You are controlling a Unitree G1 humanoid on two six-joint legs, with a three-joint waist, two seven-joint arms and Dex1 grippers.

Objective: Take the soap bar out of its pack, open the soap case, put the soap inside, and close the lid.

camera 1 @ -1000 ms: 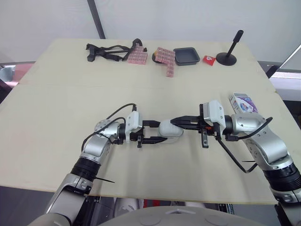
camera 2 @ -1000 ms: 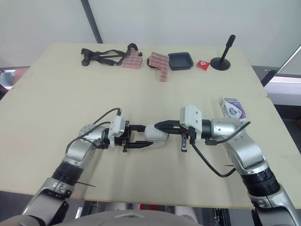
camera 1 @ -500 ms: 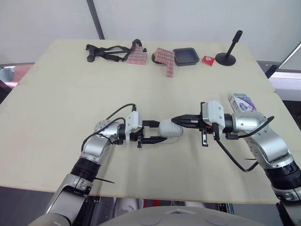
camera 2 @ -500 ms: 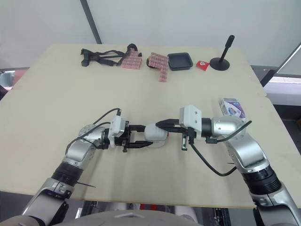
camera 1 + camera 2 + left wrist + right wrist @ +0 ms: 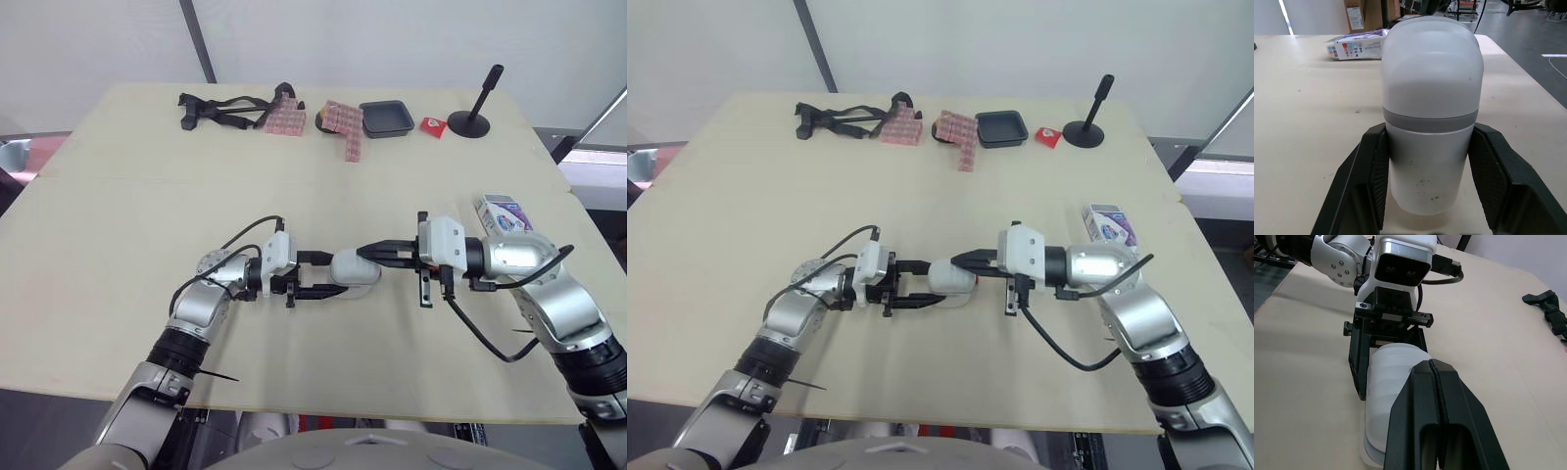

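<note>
A white oval soap case [image 5: 355,268] with a grey seam is held upright near the middle of the table. My left gripper [image 5: 333,274] is shut on the soap case, one black finger pressed against each side of it [image 5: 1371,181]. My right gripper [image 5: 361,253] comes in from the right, shut, with both fingers pressed together and their tips resting on top of the case's rounded end [image 5: 1388,382]. The soap pack [image 5: 505,212], a white and purple box, lies flat near the right edge behind my right arm.
Along the far edge lie black straps [image 5: 220,106], pink block stacks [image 5: 343,122], a black tray [image 5: 388,117], a small red item [image 5: 435,124] and a black stand [image 5: 474,117]. The table's front edge [image 5: 323,406] runs close below both arms.
My right wrist has edged slightly left toward the case. The soap case and my left gripper have stayed where they were.
</note>
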